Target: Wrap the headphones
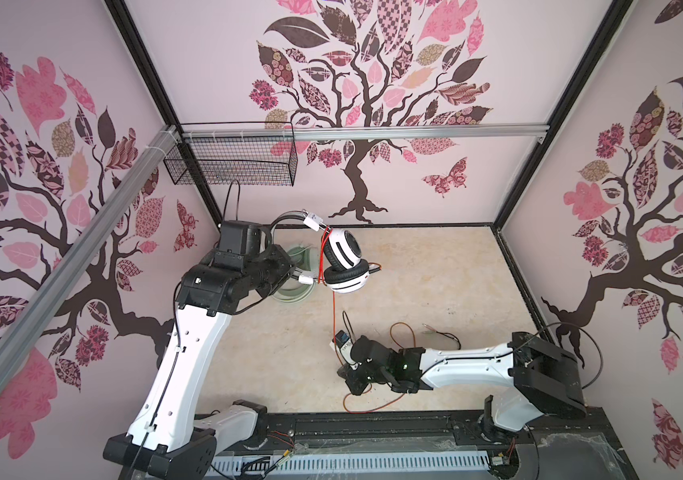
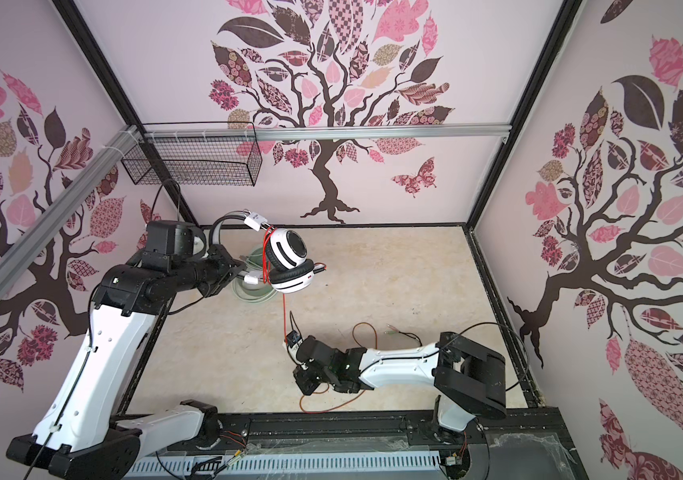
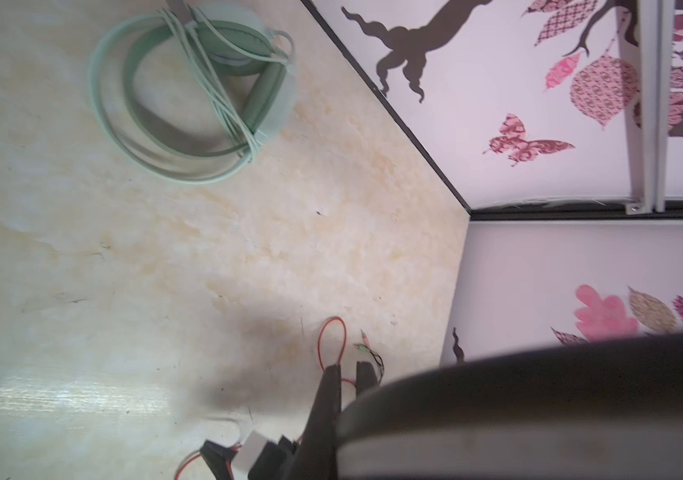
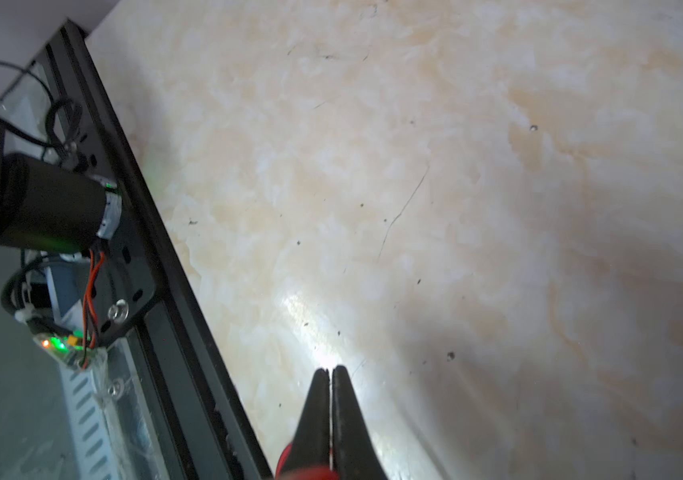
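Note:
The white-and-black headphones (image 1: pixel 346 259) (image 2: pixel 289 259) hang in the air at the back left, ear cups folded together. My left gripper (image 1: pixel 292 270) (image 2: pixel 240 270) (image 3: pixel 348 374) is shut on their thin grey-and-black headband (image 3: pixel 539 399). Their orange-red cable (image 1: pixel 333 316) (image 2: pixel 284 309) drops to the table and loops there (image 1: pixel 373 409). Low near the table's front, my right gripper (image 1: pixel 350 380) (image 2: pixel 304 380) (image 4: pixel 330 372) is shut on this cable, with red showing at the base of its fingers. The mint-green headphones (image 3: pixel 190 95) (image 1: pixel 300 291) lie on the table under the left gripper, cable wound around them.
The cable's plugs (image 1: pixel 431 328) (image 3: pixel 366 347) lie on the marble-look table behind the right arm. A black wire basket (image 1: pixel 231 162) hangs on the back wall at left. A black rail (image 1: pixel 373 428) (image 4: pixel 165 270) borders the table's front edge.

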Tool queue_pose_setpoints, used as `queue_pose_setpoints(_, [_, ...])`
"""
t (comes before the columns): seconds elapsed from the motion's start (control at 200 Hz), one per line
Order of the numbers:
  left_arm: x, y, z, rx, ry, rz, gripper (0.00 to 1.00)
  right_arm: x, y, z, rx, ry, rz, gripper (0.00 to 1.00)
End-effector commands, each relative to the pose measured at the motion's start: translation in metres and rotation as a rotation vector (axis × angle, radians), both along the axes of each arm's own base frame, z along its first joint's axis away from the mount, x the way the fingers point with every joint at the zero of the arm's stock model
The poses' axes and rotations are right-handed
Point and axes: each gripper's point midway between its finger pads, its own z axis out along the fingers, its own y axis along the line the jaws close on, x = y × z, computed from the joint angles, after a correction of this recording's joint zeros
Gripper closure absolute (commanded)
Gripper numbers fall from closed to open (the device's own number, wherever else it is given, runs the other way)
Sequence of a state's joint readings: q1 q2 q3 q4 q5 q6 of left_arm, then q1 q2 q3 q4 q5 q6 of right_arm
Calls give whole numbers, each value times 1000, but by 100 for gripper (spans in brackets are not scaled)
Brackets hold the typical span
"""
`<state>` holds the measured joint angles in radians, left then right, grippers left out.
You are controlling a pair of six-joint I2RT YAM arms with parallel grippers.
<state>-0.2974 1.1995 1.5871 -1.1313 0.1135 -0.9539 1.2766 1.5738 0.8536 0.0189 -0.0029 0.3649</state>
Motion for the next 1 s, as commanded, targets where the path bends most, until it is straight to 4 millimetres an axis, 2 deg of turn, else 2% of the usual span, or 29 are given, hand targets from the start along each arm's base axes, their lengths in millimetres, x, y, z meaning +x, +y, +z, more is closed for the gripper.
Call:
queue_pose_setpoints(0.0, [8, 10, -9, 126, -34, 94, 100, -16, -15, 18, -157, -65, 64, 100])
queue_pose_setpoints(0.13, [4, 20, -34, 240, 24, 123, 100, -29, -21, 50, -232, -103, 137, 100])
queue_pose_setpoints(0.33, [-2, 46, -60, 378, 50, 187, 100, -18, -50, 120, -274, -196, 112, 100])
queue_pose_setpoints(0.47, [-7, 50, -78, 421, 92, 176, 100, -8, -69, 162, -263, -271, 66, 100])
queue_pose_setpoints(0.665, [-18, 46, -91, 472, 123, 117, 100, 19, -92, 194, -328, -422, -41, 100])
queue_pose_setpoints(0.995, [-46, 37, -110, 692, 142, -26, 100, 63, -110, 252, -306, -581, -184, 100])
